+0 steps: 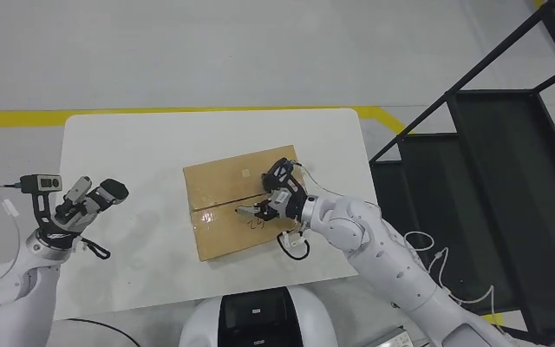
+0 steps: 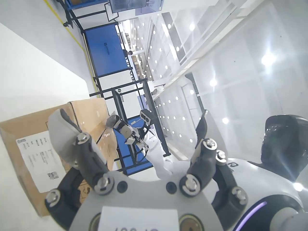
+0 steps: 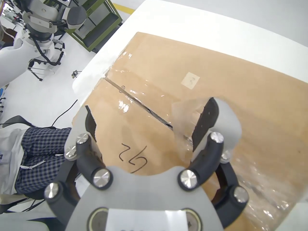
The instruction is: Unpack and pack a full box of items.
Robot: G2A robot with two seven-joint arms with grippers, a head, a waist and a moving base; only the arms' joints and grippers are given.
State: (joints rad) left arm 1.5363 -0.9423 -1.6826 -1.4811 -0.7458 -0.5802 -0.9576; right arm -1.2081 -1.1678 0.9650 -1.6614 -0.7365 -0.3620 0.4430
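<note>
We note the right hand (image 3: pixel 149 114) spread wide above the box (image 3: pixel 168 73); its loose tape (image 3: pixel 182 109) may tear, leaving it sealed.

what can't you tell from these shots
- Box contents: the flaps are shut over them in the top view.
- Label print on the box's side: too small and blurred in the left wrist view.
- Whether the lifted tape sticks to the right pincer: its finger covers the contact in the right wrist view.
</note>
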